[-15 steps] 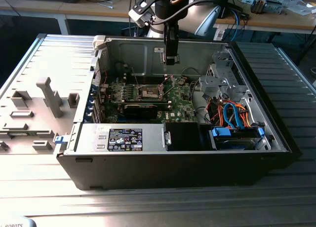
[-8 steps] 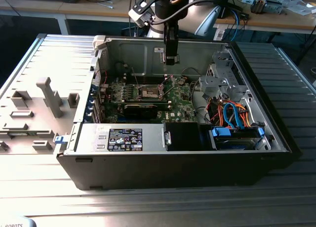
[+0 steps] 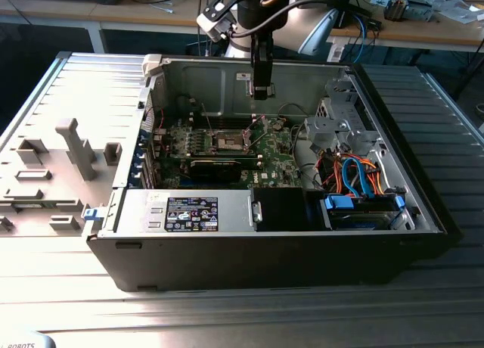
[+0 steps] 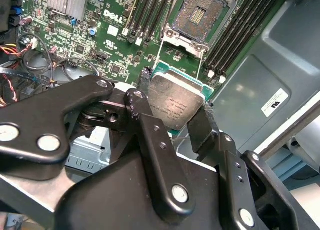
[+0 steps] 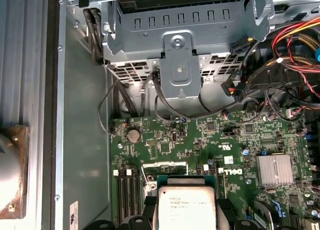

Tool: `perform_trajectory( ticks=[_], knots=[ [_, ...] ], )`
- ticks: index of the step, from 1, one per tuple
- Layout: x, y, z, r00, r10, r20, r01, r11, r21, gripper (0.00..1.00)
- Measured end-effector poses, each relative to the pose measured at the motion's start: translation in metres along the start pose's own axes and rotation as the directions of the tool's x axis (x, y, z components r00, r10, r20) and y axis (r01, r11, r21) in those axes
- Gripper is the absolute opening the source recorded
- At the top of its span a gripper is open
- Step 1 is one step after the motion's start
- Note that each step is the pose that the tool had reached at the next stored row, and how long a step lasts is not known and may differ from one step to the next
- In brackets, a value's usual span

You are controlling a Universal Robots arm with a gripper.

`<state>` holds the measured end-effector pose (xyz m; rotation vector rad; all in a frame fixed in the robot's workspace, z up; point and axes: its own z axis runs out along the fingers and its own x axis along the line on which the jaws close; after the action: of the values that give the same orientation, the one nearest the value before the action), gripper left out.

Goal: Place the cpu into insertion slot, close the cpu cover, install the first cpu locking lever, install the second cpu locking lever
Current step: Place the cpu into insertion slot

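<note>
Where the second wrist view looks down its own black linkage, the pincer [image 4: 174, 102] is clamped on the cpu [image 4: 175, 90], fingers [image 4: 202, 130] at two opposite edges. Chip's grey lid faces up w/ lines of small dark print, green edge showing round it. Cpu is in the air, not seated: the slot [image 4: 199, 14] lies beyond it, apart, pin field bare inside its metal rim. In the first wrist view same grip, cpu [image 5: 186, 207] over the board [image 5: 200, 140].

Board carries rows of black memory slots [image 4: 150, 10], white lettering [image 4: 113, 15] near them, and a finned heatsink [image 4: 70, 2]. Past the slot, a grey wall of the case [image 4: 260, 50] has a white label [image 4: 275, 102] w/ black print.

In the exterior view the pincer [image 3: 260, 91] hangs above the board, inside the open black case. Case contents: board in the middle, grey box [image 3: 144, 208] w/ a black-and-white sticker [image 3: 191, 213] along the near wall, drive cage [image 3: 336, 121] and blue + orange cables [image 3: 359, 178] toward the exterior view's right. Case lies on a ribbed metal counter [image 3: 91, 83]; grey blocks [image 3: 76, 147] stand on it at the exterior view's left. Farthest back, far counters [image 3: 423, 30] w/ clutter.
</note>
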<state>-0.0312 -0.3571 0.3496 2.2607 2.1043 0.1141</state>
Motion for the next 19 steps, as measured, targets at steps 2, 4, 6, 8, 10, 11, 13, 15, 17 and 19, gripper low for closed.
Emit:
perform_trajectory(
  ticks=[2,4,6,8,10,11,13,15,17,19],
  knots=[
    [0.0000,0.0000,0.0000,1.0000,0.005,0.0005,-0.005,1.0000,-0.0001,0.55],
    [0.0000,0.0000,0.0000,1.0000,0.008,0.0008,-0.008,1.0000,-0.0002,0.55],
    [0.0000,0.0000,0.0000,1.0000,0.008,0.0012,-0.008,1.0000,-0.0003,0.55],
    [0.0003,-0.0003,0.0000,0.9999,0.007,0.0151,-0.007,1.0000,-0.0013,0.55],
    [0.0003,-0.0005,0.0002,0.9998,0.006,0.0183,-0.006,1.0000,-0.0015,0.55],
    [0.0003,-0.0005,0.0002,0.9998,0.006,0.0184,-0.006,1.0000,-0.0015,0.55],
    [0.0003,-0.0006,0.0003,0.9998,0.006,0.0182,-0.006,1.0000,-0.0016,0.55],
    [0.0003,-0.0006,0.0003,0.9998,0.006,0.0181,-0.006,1.0000,-0.0016,0.55],
    [0.0003,-0.0006,0.0010,0.9998,0.006,0.0179,-0.006,1.0000,-0.0016,0.55],
    [0.0003,-0.0007,0.0021,0.9998,0.006,0.0182,-0.006,1.0000,-0.0015,0.55]
  ],
)
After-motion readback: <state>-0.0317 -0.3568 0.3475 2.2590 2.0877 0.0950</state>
